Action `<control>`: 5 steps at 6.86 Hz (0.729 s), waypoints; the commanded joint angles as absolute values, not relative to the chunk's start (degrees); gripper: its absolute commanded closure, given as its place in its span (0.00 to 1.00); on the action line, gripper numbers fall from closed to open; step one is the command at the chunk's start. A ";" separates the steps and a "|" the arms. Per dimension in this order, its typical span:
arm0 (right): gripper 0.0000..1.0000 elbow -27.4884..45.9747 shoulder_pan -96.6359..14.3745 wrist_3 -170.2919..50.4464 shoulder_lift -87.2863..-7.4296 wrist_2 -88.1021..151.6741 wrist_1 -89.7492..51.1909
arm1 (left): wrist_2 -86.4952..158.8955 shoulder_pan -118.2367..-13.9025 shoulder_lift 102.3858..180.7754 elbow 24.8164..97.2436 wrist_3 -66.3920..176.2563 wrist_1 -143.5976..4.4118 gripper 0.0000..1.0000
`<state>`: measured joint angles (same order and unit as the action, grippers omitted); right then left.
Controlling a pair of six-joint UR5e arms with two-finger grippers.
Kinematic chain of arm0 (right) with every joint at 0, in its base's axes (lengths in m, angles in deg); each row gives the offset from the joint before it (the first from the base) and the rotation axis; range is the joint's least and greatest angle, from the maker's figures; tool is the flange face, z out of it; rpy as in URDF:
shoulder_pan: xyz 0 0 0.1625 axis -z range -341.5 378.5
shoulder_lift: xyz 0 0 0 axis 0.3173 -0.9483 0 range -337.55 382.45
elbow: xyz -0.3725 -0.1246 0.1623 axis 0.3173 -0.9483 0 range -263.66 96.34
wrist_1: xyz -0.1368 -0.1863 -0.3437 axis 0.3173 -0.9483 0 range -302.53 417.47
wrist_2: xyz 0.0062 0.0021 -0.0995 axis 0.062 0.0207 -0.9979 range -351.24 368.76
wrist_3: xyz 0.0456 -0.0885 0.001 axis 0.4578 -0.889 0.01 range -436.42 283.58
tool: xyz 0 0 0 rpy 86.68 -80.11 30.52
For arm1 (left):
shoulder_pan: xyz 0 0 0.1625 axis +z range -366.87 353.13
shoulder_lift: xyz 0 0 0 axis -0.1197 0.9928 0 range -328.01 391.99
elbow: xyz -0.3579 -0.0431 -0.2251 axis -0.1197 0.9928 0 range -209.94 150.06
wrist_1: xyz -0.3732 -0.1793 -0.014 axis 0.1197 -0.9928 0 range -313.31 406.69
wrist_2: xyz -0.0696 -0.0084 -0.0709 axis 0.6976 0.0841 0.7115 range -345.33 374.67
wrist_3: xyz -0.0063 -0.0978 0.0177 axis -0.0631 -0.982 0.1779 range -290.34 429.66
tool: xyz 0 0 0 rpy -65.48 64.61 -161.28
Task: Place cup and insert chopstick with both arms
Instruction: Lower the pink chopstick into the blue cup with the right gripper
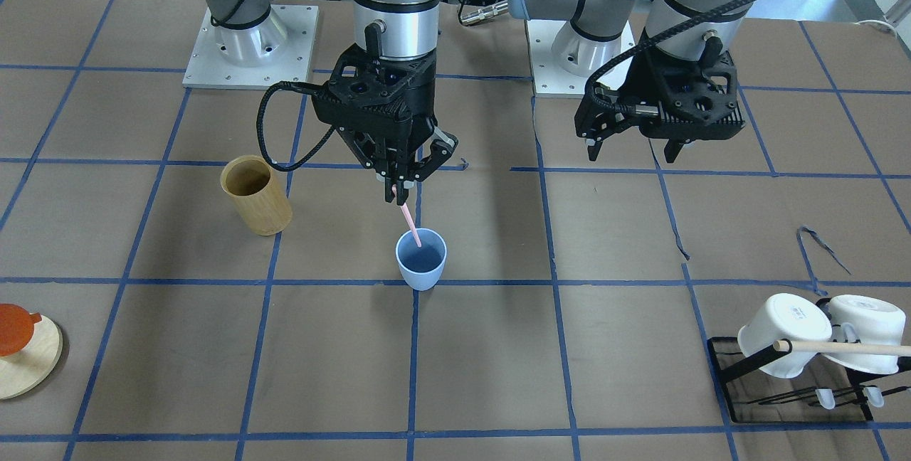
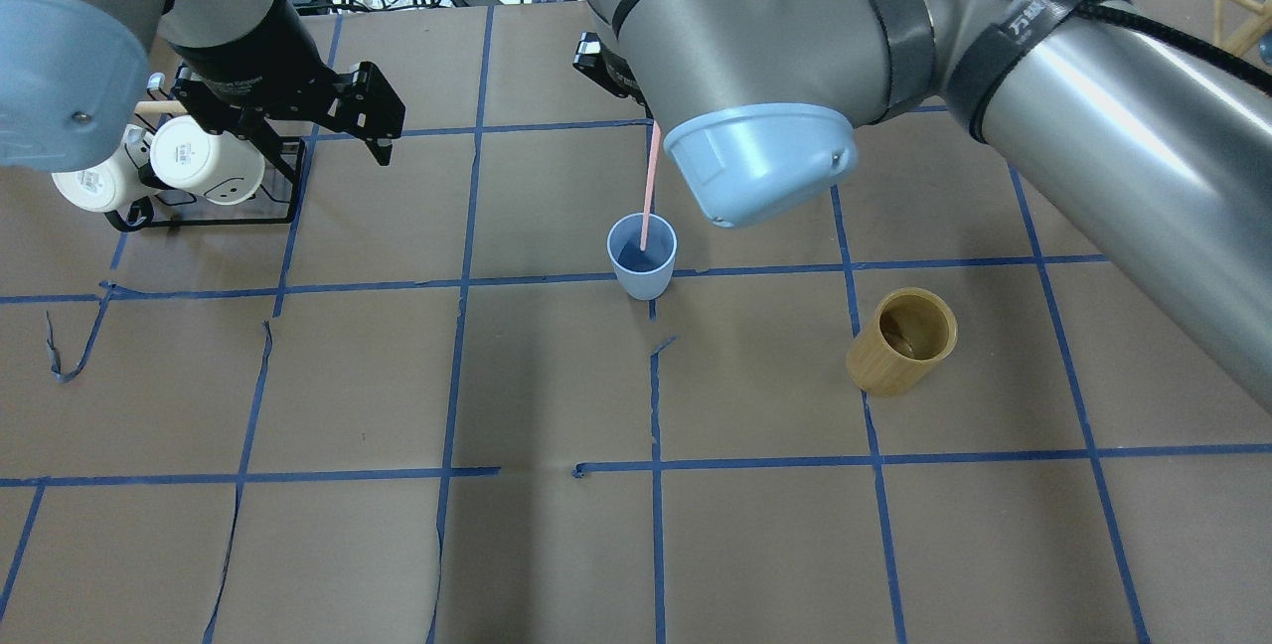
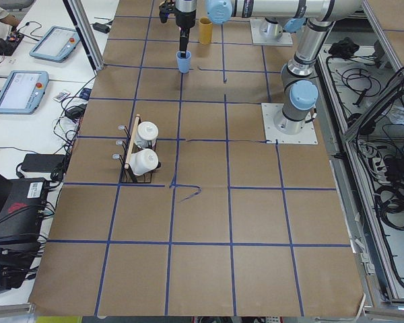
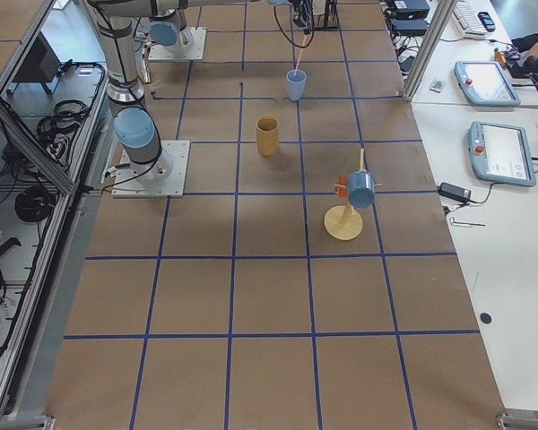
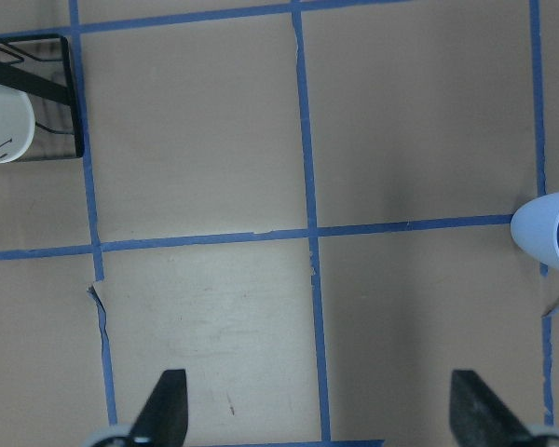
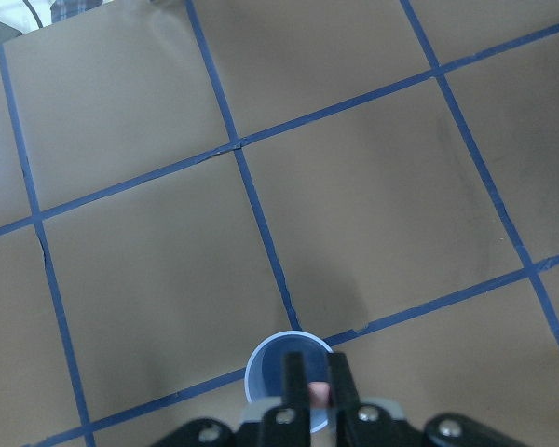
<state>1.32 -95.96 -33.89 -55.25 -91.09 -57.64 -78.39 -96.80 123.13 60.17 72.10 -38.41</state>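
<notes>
On table, several cups, one chopstick

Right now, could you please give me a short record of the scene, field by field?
cup: upright on the table, near its middle
chopstick: tilted, lower end inside the cup, top end gripped
right gripper: shut on the chopstick, above the cup
left gripper: open, empty, off to the side of the cup
holder: upright, apart from the cup
step left: chopstick not yet released
</notes>
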 commanded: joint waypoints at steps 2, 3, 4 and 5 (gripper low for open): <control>0.80 2.12 -96.02 -28.62 -55.16 -90.82 -57.76 | -78.23 -96.96 123.04 59.97 72.12 -38.66 0.00; 0.65 2.20 -96.02 -28.61 -55.07 -90.82 -57.76 | -78.23 -96.96 123.04 60.06 72.12 -38.74 0.00; 0.32 2.38 -96.02 -28.70 -54.98 -90.82 -57.67 | -78.23 -97.05 123.04 59.97 72.12 -38.74 0.00; 0.23 2.82 -96.02 -28.70 -54.89 -90.82 -57.76 | -78.06 -97.14 123.04 59.97 72.12 -38.74 0.00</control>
<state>2.42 -96.02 -28.75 -55.00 -90.83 -57.72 -78.19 -97.05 123.04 60.00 72.12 -38.74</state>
